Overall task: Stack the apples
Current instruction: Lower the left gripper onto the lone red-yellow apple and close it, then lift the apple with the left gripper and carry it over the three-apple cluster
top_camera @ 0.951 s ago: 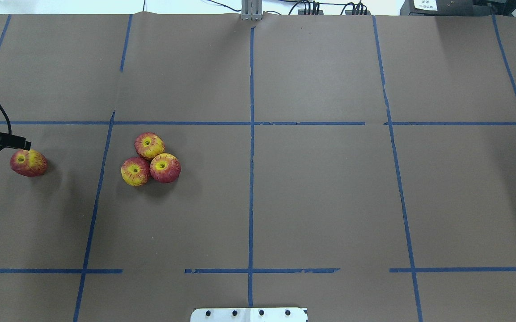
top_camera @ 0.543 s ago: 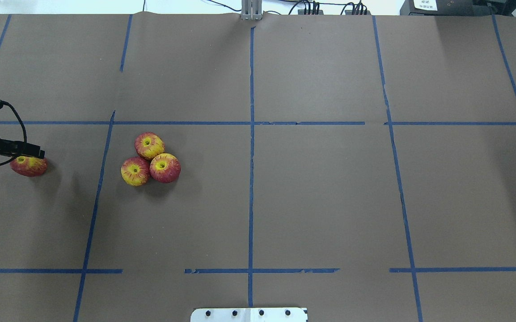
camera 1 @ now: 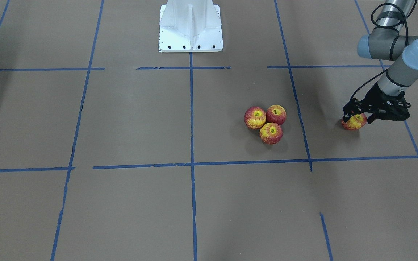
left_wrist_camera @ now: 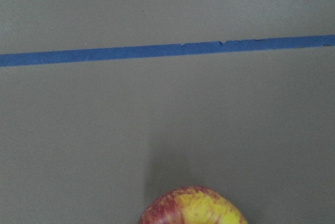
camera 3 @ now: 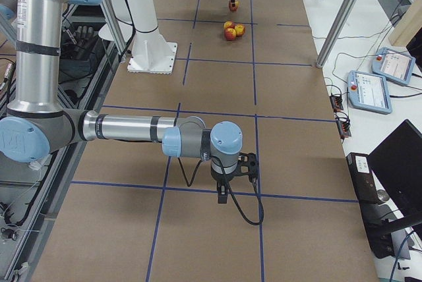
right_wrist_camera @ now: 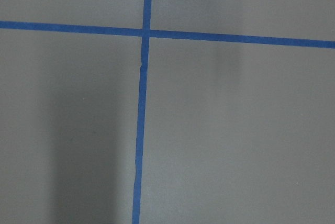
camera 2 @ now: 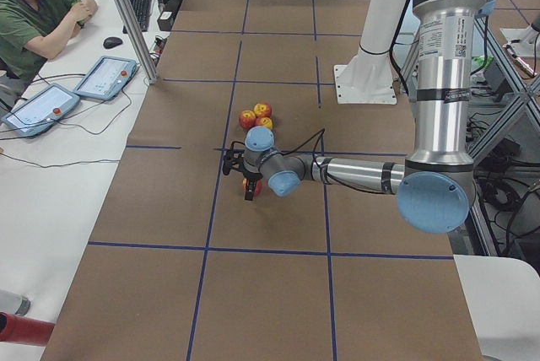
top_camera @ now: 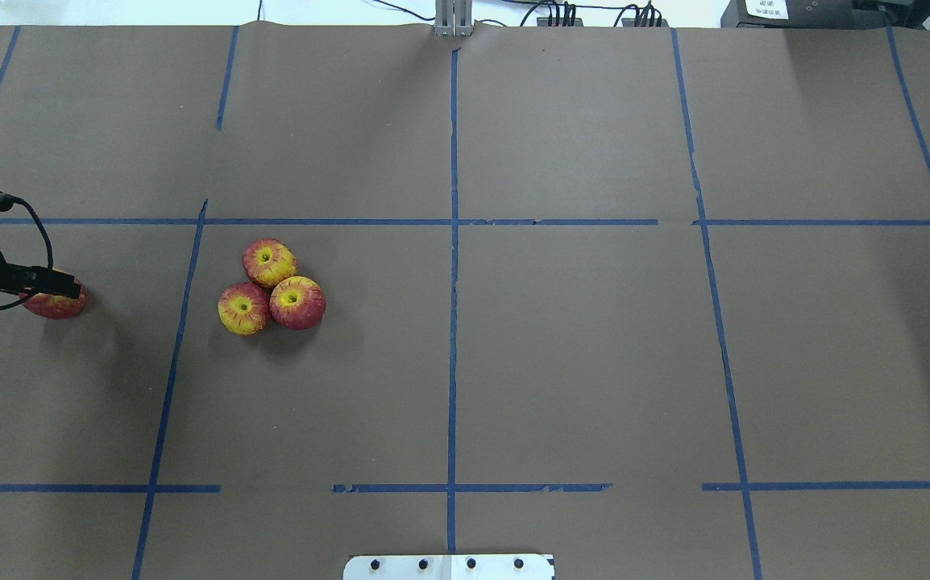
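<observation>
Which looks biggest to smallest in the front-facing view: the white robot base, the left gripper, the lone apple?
1. white robot base
2. left gripper
3. lone apple, partly hidden between the jaws

Four apples (top_camera: 270, 262), two arms (camera 1: 393, 74), one operator (camera 2: 34, 28).

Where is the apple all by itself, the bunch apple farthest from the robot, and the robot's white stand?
lonely apple (camera 1: 354, 124): front-facing view, on its lower red-and-yellow side.
farthest bunch apple (top_camera: 269, 262): overhead view, beside its yellow stem dimple.
white stand (camera 1: 191, 25): front-facing view, middle of its upright part.
</observation>
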Tool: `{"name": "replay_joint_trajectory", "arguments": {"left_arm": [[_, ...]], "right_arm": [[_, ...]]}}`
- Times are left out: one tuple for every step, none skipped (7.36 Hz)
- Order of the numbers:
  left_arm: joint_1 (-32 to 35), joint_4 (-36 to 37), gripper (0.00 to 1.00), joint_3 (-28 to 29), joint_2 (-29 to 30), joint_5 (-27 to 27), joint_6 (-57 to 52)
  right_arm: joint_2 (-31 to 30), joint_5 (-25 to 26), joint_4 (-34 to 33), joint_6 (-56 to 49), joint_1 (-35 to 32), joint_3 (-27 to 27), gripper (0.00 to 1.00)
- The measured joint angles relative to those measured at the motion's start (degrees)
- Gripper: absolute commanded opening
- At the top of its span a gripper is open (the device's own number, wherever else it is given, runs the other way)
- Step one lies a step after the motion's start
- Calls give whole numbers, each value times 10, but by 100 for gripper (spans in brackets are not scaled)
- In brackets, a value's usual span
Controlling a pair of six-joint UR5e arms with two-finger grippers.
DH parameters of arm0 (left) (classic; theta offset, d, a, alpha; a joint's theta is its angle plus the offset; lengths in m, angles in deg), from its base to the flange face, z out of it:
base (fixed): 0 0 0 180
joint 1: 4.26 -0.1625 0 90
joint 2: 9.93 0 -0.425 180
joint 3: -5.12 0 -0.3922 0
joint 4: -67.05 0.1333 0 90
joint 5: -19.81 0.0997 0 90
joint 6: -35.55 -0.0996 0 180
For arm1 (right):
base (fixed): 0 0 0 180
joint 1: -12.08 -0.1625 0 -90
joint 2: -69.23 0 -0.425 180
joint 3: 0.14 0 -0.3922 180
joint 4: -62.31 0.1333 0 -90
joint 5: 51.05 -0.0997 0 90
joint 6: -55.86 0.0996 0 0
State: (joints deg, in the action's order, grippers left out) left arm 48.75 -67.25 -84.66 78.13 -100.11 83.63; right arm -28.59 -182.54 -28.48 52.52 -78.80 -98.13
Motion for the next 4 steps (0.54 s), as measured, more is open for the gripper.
{"name": "replay_joint_trajectory", "arguments": {"left_arm": [[-4,0,100,1,0,-1,0],[-8,0,98,2,0,-2,0],[-12,0,74,4,0,-4,0],[-15,0,44,4,0,-6,0]], "right_arm": [[0,0,0,0,0,0,100],[0,0,0,0,0,0,100],[0,0,0,0,0,0,100],[0,0,0,0,0,0,100]]}}
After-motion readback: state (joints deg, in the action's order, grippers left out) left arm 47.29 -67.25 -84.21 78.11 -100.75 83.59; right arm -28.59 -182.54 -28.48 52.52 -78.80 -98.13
